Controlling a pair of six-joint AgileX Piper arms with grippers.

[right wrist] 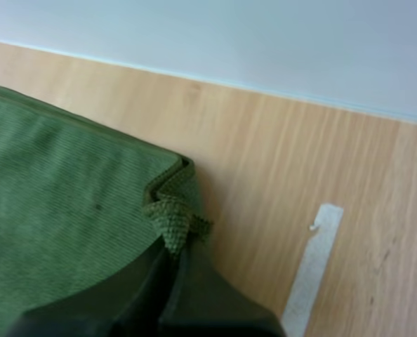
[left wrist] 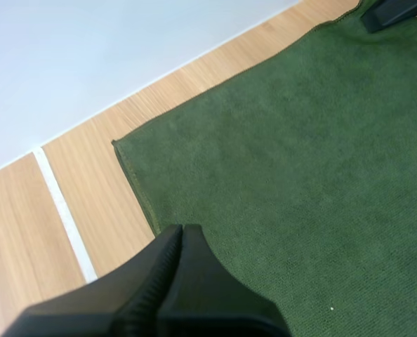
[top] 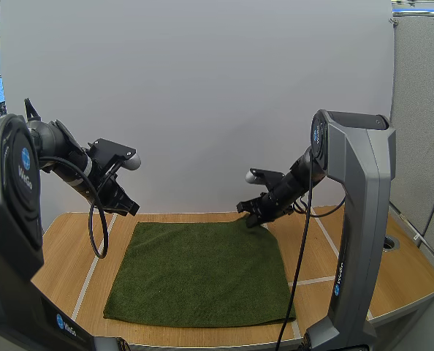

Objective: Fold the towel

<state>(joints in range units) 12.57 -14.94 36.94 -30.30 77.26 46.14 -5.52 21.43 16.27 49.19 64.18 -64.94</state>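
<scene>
High view: the green towel (top: pixel 202 274) lies flat on the wooden table (top: pixel 63 256); the left pincer (top: pixel 129 207) hangs above its far left corner, and the right pincer (top: pixel 250 218) sits at the far right corner; left wrist view: the left pincer's fingers lie together, holding nothing, over the towel's edge; right wrist view: the right pincer's tips pinch the puckered towel corner.

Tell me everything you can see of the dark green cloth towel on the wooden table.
The dark green towel is a roughly rectangular cloth with a fine ribbed weave and a hemmed edge. It lies spread flat, unfolded, on the light wooden table. Its far right corner is puckered, pinched by the right gripper. The shut left gripper hangs near its far left corner.
</scene>
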